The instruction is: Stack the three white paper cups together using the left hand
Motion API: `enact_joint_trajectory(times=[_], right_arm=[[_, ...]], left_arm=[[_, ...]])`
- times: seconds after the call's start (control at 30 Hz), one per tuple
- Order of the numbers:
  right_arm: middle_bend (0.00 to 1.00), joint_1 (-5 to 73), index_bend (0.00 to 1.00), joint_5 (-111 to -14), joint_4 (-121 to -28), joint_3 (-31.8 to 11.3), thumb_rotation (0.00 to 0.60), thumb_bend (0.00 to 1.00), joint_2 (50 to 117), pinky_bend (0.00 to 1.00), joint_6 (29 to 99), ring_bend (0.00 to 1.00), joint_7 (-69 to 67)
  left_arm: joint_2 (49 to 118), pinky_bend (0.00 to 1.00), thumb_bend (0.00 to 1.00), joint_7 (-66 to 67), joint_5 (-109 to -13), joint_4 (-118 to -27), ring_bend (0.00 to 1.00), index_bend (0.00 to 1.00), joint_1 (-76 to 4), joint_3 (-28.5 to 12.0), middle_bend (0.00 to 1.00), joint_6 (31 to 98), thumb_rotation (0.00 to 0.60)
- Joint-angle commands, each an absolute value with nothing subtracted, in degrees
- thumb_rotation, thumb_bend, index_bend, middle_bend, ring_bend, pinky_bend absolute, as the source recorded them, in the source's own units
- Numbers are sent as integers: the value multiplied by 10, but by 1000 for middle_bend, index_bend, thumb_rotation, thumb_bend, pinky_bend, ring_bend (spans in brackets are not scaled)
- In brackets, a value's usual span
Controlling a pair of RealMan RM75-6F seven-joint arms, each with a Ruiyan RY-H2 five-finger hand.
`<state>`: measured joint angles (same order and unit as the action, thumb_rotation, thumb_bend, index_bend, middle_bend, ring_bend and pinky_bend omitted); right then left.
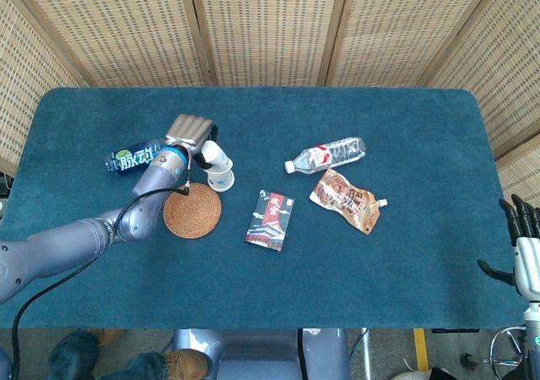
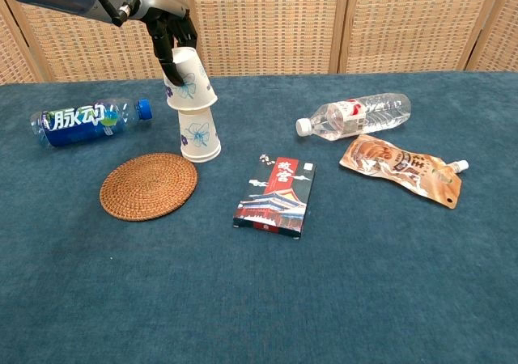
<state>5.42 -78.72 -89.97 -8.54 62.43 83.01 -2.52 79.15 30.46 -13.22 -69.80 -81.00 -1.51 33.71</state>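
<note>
My left hand (image 2: 171, 26) (image 1: 189, 133) grips an upturned white paper cup (image 2: 188, 78) (image 1: 214, 154) with a blue flower print, holding it tilted just over a second upturned cup (image 2: 199, 136) (image 1: 221, 177) that stands on the blue table. The held cup's rim sits at the top of the standing one. A third cup is not separately visible. My right hand (image 1: 521, 243) hangs off the table's right edge, fingers spread, holding nothing.
A round woven coaster (image 2: 149, 186) lies in front of the cups, and a blue-labelled bottle (image 2: 87, 120) lies to their left. A red card pack (image 2: 275, 197), a clear water bottle (image 2: 358, 113) and a brown pouch (image 2: 401, 169) lie to the right.
</note>
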Motion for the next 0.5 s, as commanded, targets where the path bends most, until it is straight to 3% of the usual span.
enact_joint_trajectory(times=[0.03,0.13,0.27,0.37,0.5], right_arm=[[0,54,0,-787,-900,-86,600,0,624,0,831,0,-26],[0,53,0,-788,-900,-86,600,0,624,0,834,0,-26],[0,52,0,-788,-901,-86,600,0,623,0,836,0,-26],[0,52,0,-788,-901,-86,600,0,623,0,836,0,-27],[0,52,0,-788,-902,-85,600,0,623,0,834,0,-27]], left_arm=[[797,316,139,303,-132,-693,365,592,-810,-13,450,333,600],[800,276,125,308,-131,-691,285,517,-813,-9,376,331,600],[798,106,49,314,-123,-693,14,216,-818,-1,58,326,600],[792,55,30,315,-119,-699,0,125,-821,4,1,322,600],[779,51,29,305,-127,-711,0,53,-818,-1,0,327,600]])
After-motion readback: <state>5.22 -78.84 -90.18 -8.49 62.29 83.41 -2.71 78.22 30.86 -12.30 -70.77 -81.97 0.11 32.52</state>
